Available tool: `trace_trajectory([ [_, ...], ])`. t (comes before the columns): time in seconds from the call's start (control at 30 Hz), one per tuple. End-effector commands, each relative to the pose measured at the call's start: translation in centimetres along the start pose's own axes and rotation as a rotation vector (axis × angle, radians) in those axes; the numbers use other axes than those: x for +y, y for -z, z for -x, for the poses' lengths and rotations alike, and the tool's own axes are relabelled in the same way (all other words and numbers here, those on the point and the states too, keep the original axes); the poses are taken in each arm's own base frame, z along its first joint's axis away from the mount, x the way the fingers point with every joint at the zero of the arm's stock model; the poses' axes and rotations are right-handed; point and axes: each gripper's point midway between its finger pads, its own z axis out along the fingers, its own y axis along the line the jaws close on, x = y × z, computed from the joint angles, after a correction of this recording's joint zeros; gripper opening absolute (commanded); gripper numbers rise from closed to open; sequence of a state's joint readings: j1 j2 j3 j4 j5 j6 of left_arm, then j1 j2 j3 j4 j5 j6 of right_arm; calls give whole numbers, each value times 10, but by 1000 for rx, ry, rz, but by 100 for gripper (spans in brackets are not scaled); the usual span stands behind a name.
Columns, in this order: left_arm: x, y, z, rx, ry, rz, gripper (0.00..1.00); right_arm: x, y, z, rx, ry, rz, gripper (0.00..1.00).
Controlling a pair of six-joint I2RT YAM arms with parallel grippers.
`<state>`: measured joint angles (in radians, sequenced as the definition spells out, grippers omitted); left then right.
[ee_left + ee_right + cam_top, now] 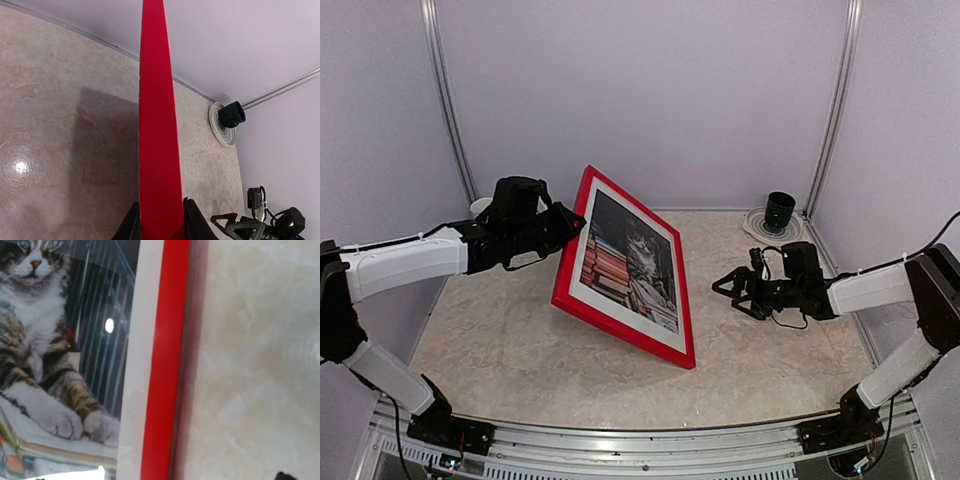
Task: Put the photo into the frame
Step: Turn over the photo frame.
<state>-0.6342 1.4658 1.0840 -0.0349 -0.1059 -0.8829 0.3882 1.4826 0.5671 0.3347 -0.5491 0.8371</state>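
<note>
Photo point(628, 262) apparently in frame point(620, 333), tilted, L tool point(572, 225) gripping edge

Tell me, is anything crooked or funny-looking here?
Yes, the frame is crooked: it leans up at a slant instead of lying flat, its low edge on the table, its high side pinched by the left claw. The photo of the cat sits inside it. Nothing looks spilled or broken.
</note>
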Motion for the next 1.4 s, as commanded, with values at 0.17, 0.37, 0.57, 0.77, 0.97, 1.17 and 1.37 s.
trace_trajectory([
  [0.17, 17, -14, 3, -63, -124, 47, 27, 9, -28, 13, 28, 22, 51, 99],
  [0.37, 23, -21, -5, -40, -122, 48, 28, 5, -43, 16, 52, 8, 56, 99],
  [0.57, 29, -31, -16, -15, -103, 35, 29, -9, -56, 16, 71, -4, 20, 99],
  [0.77, 35, -37, -25, 3, -85, 21, 29, -20, -64, 13, 91, -12, -6, 99],
  [0.97, 34, -41, -31, 8, -71, -16, 29, -24, -75, 11, 117, -13, 5, 99],
  [1.17, 32, -45, -36, 18, -62, -48, 29, -23, -82, 12, 133, 7, 29, 99],
  [1.37, 34, -52, -46, 45, -47, -62, 29, -24, -89, 12, 147, 15, 48, 99],
])
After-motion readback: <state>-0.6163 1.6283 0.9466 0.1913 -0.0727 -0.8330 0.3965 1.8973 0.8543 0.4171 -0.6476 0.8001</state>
